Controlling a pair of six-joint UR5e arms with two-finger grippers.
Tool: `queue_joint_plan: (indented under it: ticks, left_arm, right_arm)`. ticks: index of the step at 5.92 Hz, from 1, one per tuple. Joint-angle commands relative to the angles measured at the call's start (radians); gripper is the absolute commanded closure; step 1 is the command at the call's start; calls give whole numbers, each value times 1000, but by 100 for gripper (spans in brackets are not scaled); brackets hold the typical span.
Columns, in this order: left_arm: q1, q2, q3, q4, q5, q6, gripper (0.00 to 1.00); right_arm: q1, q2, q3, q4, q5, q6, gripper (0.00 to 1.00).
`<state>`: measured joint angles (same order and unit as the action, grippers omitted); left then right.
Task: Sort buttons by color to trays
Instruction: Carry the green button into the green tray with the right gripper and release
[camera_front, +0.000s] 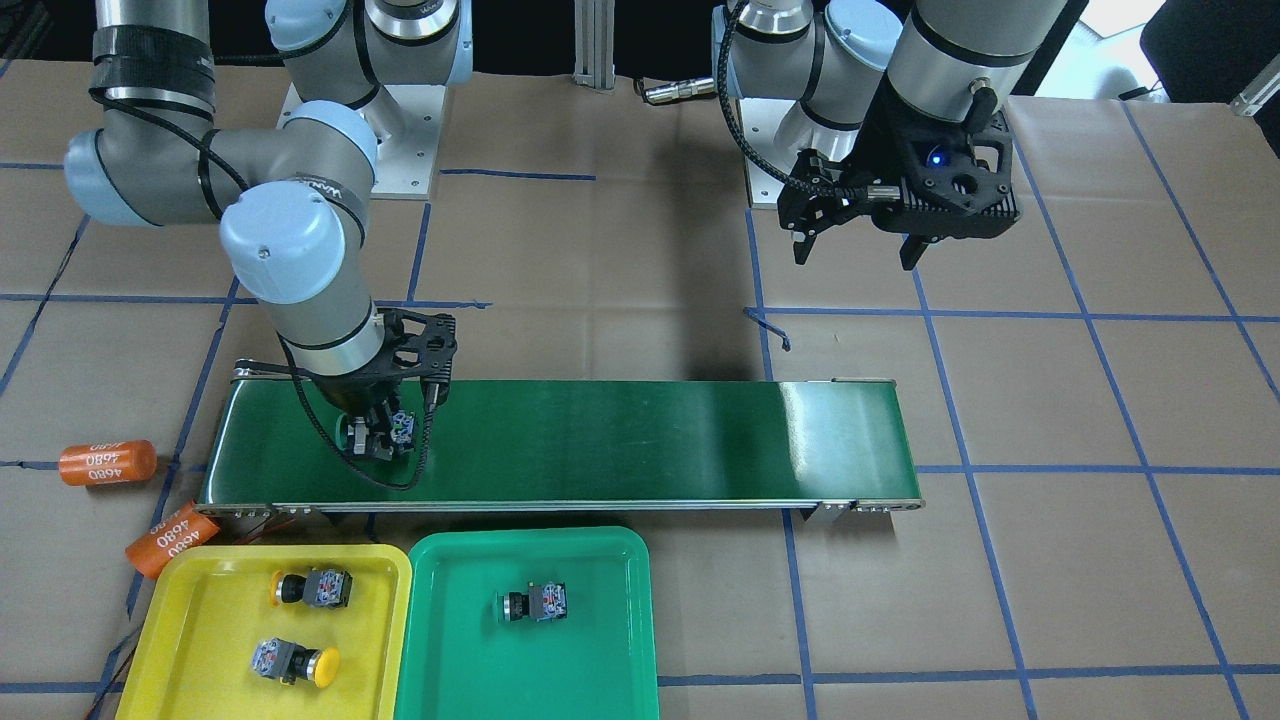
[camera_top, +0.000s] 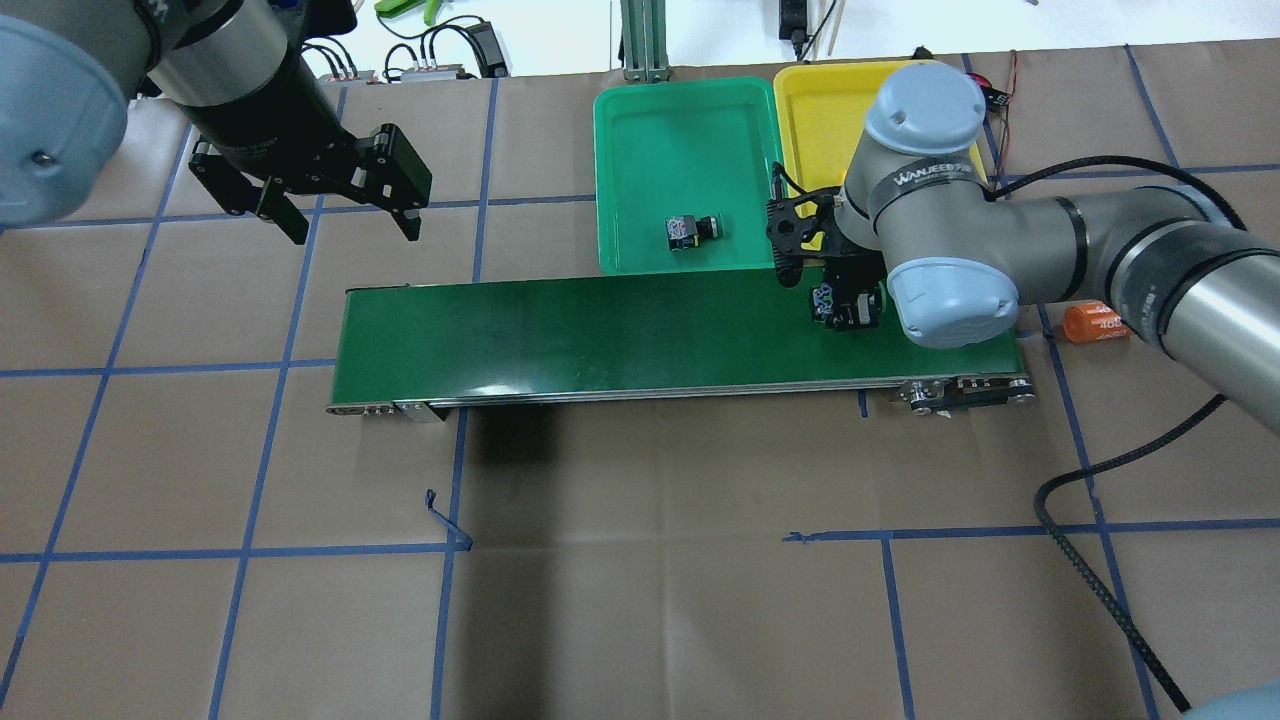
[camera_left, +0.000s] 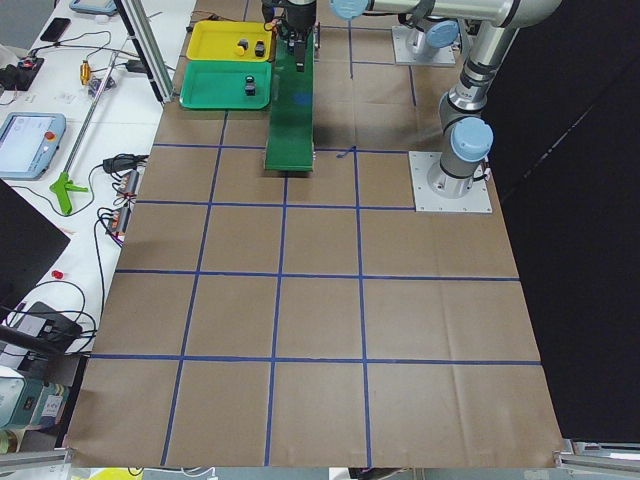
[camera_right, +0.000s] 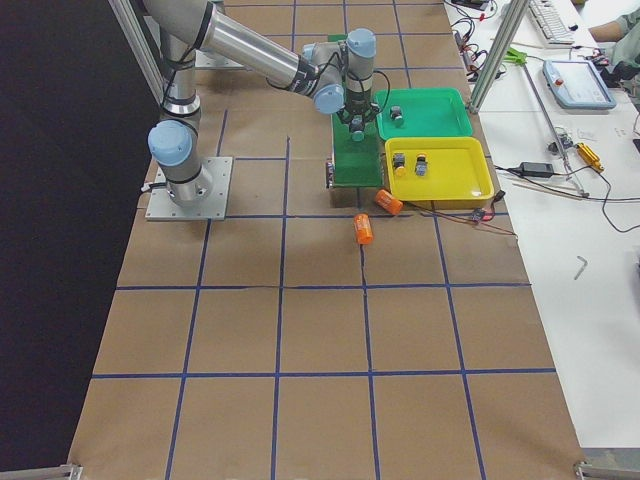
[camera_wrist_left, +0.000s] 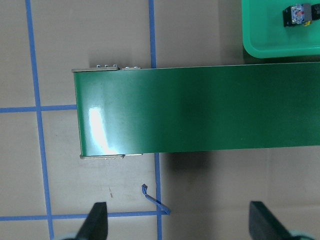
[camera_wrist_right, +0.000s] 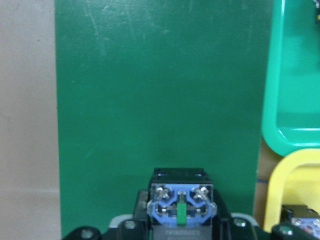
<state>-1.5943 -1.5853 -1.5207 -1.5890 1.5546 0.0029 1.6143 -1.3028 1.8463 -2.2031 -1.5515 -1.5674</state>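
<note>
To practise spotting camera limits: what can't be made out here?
Overhead: the right arm hides most of the yellow tray and its contents.
Right wrist: the held button shows only its back, not its cap.
Exterior left: the lone button in the green tray is too small for detail.

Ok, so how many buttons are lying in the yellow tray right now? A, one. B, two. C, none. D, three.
B: the front-facing view shows the yellow tray holding the first yellow button and the second yellow button, lying apart from each other.
</note>
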Motion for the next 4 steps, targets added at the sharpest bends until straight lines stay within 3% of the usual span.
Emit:
queue_joint_plan:
  ticks: [1,2,4]
  left_arm:
    - [2,1,-1,0,1,0,1]
    - [2,1,-1,0,-4,0,1]
    - [2,1,0,4,-5,2,1]
  right_arm:
    - [-14,17,-129,6,16,-11,86]
    - [7,115,-238,-6,68,-8,84]
    - [77,317,-489,-10,91,32,84]
